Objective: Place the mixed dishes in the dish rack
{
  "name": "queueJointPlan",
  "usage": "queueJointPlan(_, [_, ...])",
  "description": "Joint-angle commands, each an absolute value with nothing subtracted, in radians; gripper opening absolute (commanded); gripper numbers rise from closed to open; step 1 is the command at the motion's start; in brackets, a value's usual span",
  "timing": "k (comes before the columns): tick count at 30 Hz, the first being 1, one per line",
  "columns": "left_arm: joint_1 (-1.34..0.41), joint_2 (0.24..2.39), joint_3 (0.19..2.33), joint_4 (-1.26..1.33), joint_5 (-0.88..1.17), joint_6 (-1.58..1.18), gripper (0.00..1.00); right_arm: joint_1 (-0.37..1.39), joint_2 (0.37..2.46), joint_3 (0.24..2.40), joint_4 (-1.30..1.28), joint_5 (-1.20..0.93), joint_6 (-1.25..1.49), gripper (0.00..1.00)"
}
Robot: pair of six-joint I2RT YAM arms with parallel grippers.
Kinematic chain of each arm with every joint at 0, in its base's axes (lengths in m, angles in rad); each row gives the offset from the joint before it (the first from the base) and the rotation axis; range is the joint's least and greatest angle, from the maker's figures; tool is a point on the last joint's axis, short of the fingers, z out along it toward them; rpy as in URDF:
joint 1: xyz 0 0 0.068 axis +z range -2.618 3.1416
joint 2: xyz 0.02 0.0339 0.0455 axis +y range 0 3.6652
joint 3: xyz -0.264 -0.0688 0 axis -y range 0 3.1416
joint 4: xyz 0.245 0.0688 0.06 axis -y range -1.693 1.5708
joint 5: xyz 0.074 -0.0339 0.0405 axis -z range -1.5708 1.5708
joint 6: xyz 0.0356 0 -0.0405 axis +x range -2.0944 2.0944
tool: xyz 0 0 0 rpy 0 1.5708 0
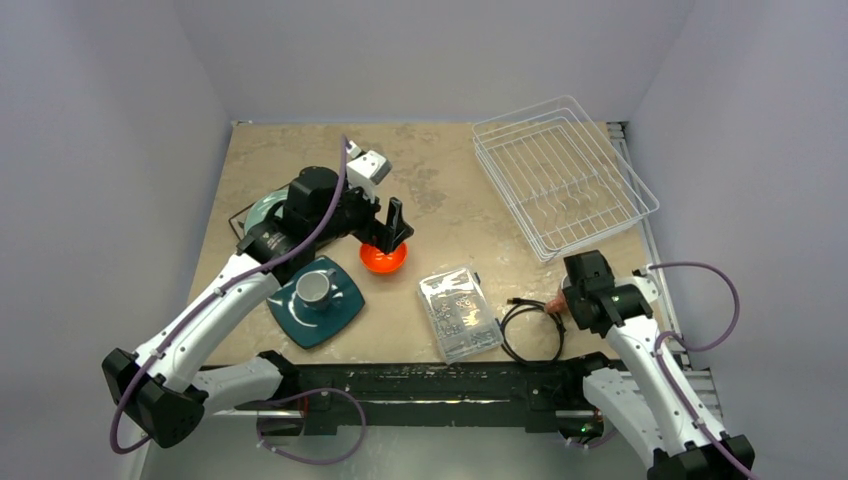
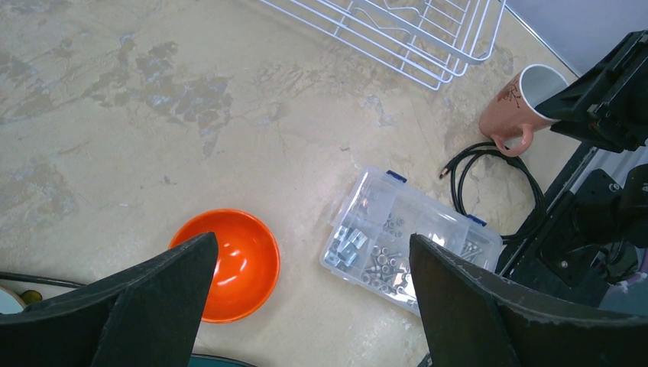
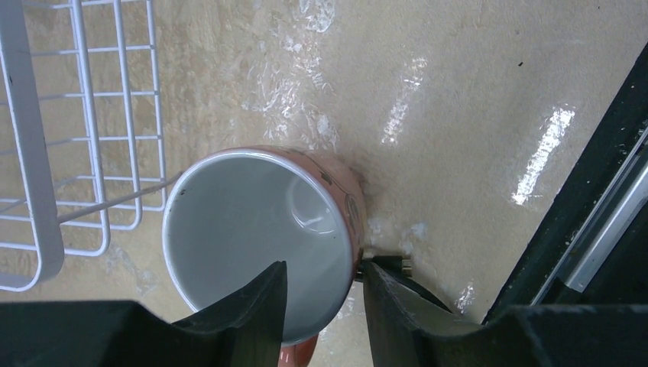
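The pink cup (image 3: 252, 229) stands upright at the table's near right, close to the dish rack (image 1: 560, 185). My right gripper (image 3: 325, 275) straddles its rim. One finger is inside the cup with a gap to the wall, the other is against the outside. The orange bowl (image 1: 383, 260) sits mid-table. My left gripper (image 2: 313, 252) hangs wide open above it, one finger over the bowl (image 2: 237, 260). A small grey mug (image 1: 317, 287) stands on the dark teal square plate (image 1: 335, 315). The pale green round plate (image 1: 262, 212) lies partly under the left arm.
A clear plastic box of small parts (image 1: 458, 313) lies between the bowl and the cup. A coiled black cable (image 1: 530, 325) lies beside the cup, its plug end next to my right outer finger. The white wire rack holds nothing.
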State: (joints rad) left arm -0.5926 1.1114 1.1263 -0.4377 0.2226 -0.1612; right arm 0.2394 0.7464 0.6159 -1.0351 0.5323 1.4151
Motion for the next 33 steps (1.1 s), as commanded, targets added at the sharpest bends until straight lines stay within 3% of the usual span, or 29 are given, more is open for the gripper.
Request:
queueJointPlan(1, [-0.599, 1.116, 1.171, -0.425, 0.219, -0.152, 0.95, 0.228, 0.751, 0.6, -1.002, 0.581, 1.445, 0.38])
queueJointPlan(19, [-0.601, 1.141, 1.175, -0.431, 0.23, -0.156, 0.94, 0.224, 0.637, 0.616, -1.058, 0.625, 1.492, 0.0])
queueJointPlan(33, [-0.602, 1.141, 1.186, -0.443, 0.23, -0.159, 0.94, 0.223, 0.501, 0.873, -1.148, 0.813, 1.468, 0.0])
